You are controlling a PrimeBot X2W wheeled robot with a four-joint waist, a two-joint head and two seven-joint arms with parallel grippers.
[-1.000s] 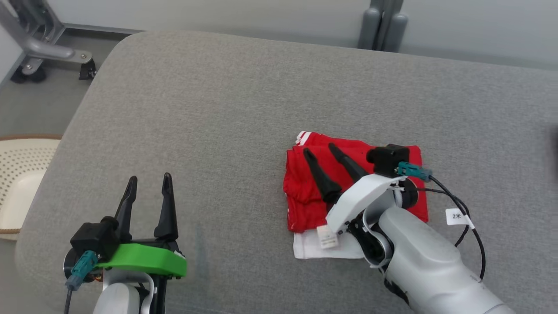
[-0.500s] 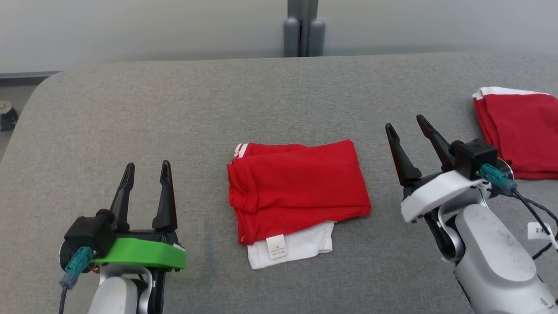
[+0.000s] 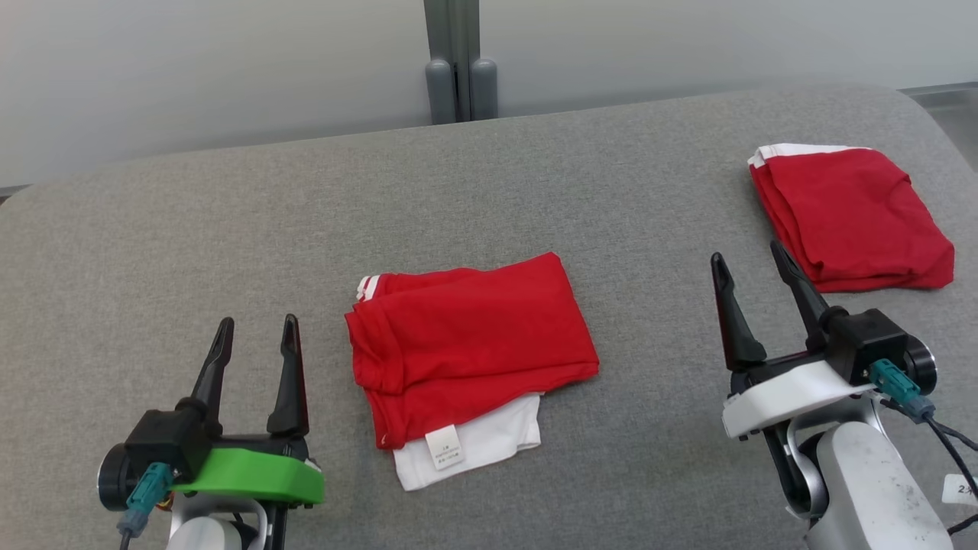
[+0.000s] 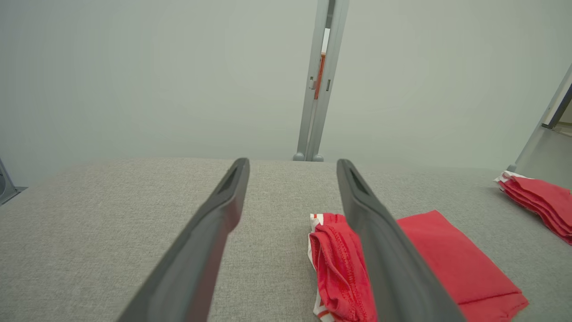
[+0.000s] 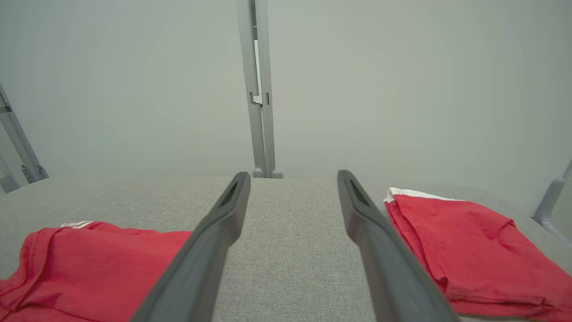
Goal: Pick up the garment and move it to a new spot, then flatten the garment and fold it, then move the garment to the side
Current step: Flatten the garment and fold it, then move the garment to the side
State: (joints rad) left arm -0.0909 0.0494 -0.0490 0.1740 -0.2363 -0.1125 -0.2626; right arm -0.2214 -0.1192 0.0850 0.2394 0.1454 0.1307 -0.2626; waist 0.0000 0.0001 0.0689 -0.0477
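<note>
Item: folded red garment (image 3: pixel 470 344), white layer beneath, lying mid-surface (image 3: pixel 229 229) between my pincers. White label (image 3: pixel 445 447), print too small to read. Second red garment (image 3: pixel 848 218), far right. Left pincer (image 3: pixel 256 325) and right pincer (image 3: pixel 747 253): both apart.

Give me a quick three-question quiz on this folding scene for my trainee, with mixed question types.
1. True or false: the left gripper grips the centre red garment.
2. How many folded red garments lie on the grey padded table?
3. The far garment lies nearest which: A) left gripper, B) right gripper?
Key: 1 false, both grippers are open and empty; 2 two; 3 B.
</note>
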